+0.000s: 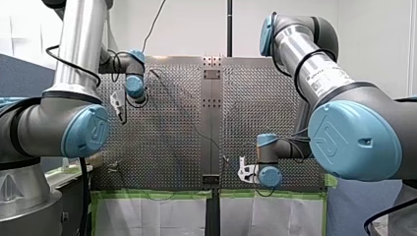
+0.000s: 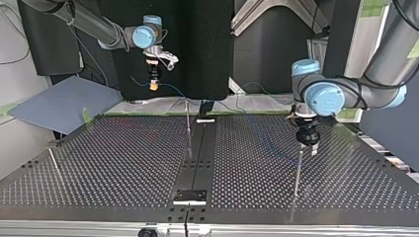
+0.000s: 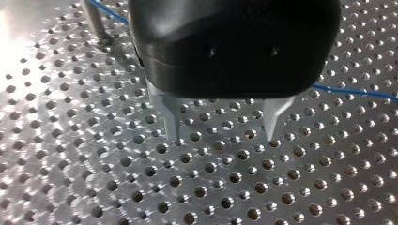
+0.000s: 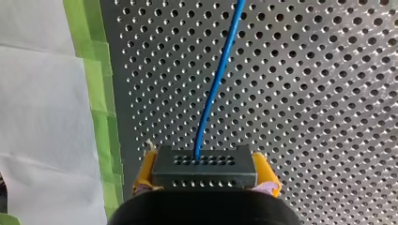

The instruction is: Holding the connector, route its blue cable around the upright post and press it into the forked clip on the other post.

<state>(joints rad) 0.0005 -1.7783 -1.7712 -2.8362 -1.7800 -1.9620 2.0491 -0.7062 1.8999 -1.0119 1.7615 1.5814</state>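
In the right wrist view my right gripper [image 4: 205, 185] is shut on a dark grey perforated connector [image 4: 204, 166], its yellow pads [image 4: 146, 168] on either side. The blue cable [image 4: 217, 84] leaves the connector and runs ahead over the perforated table. In the top view this gripper [image 2: 154, 84] hangs high at the back left. My left gripper [image 3: 224, 136] is open, its metal fingers [image 3: 172, 119] just above the plate with nothing between them; the cable [image 3: 356, 92] lies behind it. It [image 2: 307, 144] stands at the top of a thin post [image 2: 297, 173]. Another post [image 2: 188, 128] stands mid-table.
A third thin post [image 2: 54, 163] leans at the top view's left. A black rail [image 2: 197, 158] runs down the table's middle. Green tape [image 4: 101, 93] and white sheet [image 4: 42, 93] border the table edge beside my right gripper. A grey-blue board [image 2: 59, 103] lies at the back left.
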